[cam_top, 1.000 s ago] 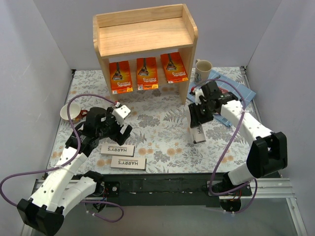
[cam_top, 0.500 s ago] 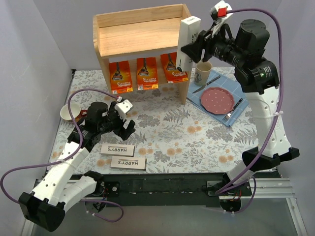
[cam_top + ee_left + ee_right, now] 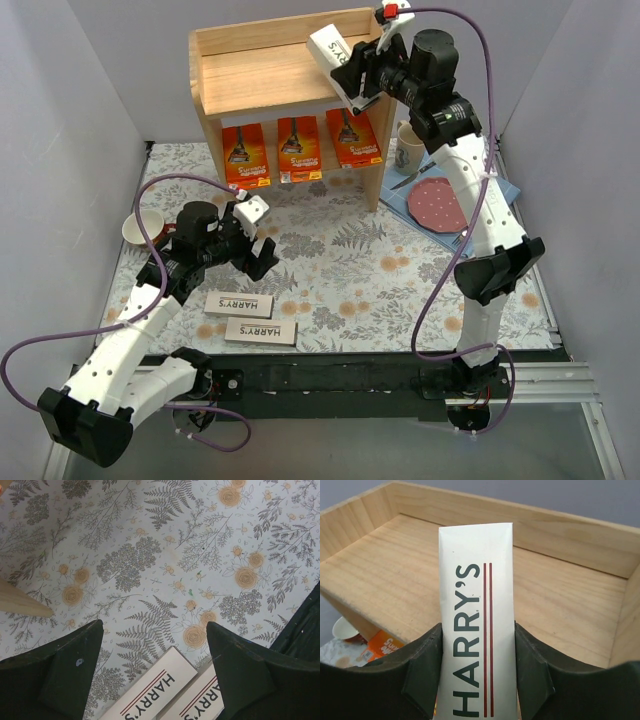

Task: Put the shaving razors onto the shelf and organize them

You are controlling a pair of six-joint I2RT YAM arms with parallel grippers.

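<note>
The wooden shelf stands at the back. Three orange razor packs stand on its lower tier. My right gripper is shut on a white HARRY'S box and holds it tilted above the right end of the top tier; the box shows between my fingers. Two more HARRY'S boxes lie flat on the table at front left. My left gripper is open well above and behind them.
A cup sits at the left edge. A mug, a pink plate and cutlery on a blue cloth lie right of the shelf. A floral cloth covers the table.
My right arm lifted the HARRY'S box from the table's right side up to the shelf top, then moved it left and tilted it over the top tier. The left gripper shifted slightly.
</note>
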